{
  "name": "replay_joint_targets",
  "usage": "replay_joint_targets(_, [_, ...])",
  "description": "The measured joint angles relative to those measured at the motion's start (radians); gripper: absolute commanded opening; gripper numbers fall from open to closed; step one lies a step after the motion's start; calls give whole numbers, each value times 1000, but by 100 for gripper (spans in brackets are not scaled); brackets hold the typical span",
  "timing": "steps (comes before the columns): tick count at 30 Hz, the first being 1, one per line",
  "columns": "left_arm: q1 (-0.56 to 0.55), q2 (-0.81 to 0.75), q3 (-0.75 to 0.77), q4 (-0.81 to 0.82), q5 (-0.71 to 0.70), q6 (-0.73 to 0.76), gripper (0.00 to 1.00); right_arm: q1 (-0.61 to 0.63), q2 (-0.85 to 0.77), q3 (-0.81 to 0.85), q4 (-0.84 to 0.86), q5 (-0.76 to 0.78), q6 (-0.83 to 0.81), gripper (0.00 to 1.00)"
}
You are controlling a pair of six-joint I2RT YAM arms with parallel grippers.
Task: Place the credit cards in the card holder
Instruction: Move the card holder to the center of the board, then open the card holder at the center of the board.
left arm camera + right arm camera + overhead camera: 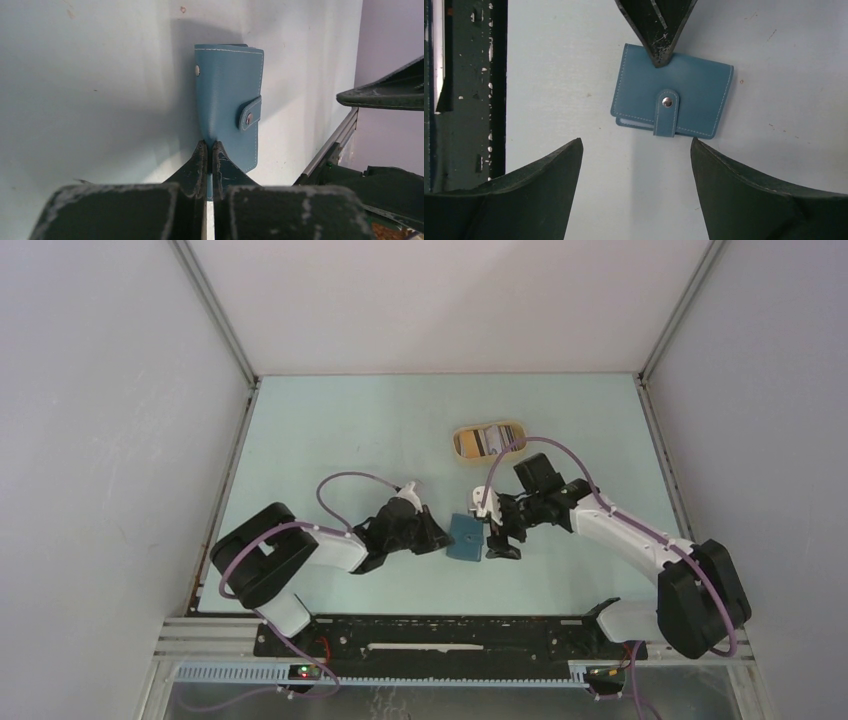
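The card holder (465, 537) is a teal-blue wallet lying on the table, folded, with its snap tab fastened. My left gripper (209, 145) is shut on the wallet's (227, 100) near edge, pinching it between both fingertips. In the right wrist view the same fingertips (658, 50) come in from above onto the wallet (671, 95). My right gripper (636, 142) stands open just short of the wallet's tab side, with nothing between its fingers. The credit cards (490, 443) lie in a tan oval tray further back.
The tan oval tray (455, 445) stands behind the right arm, at mid-table. One finger of the right gripper (385, 92) shows at the right of the left wrist view. A metal rail (332, 142) runs along the table's edge.
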Motion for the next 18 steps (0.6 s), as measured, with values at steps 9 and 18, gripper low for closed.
replay_joint_targets(9, [-21, 23, -11, 58, 4, -17, 0, 4, 26, -13, 40, 15, -8, 82])
replay_joint_targets(18, [-32, 41, -11, 81, 21, -14, 0, 41, 71, -13, 72, 23, -6, 77])
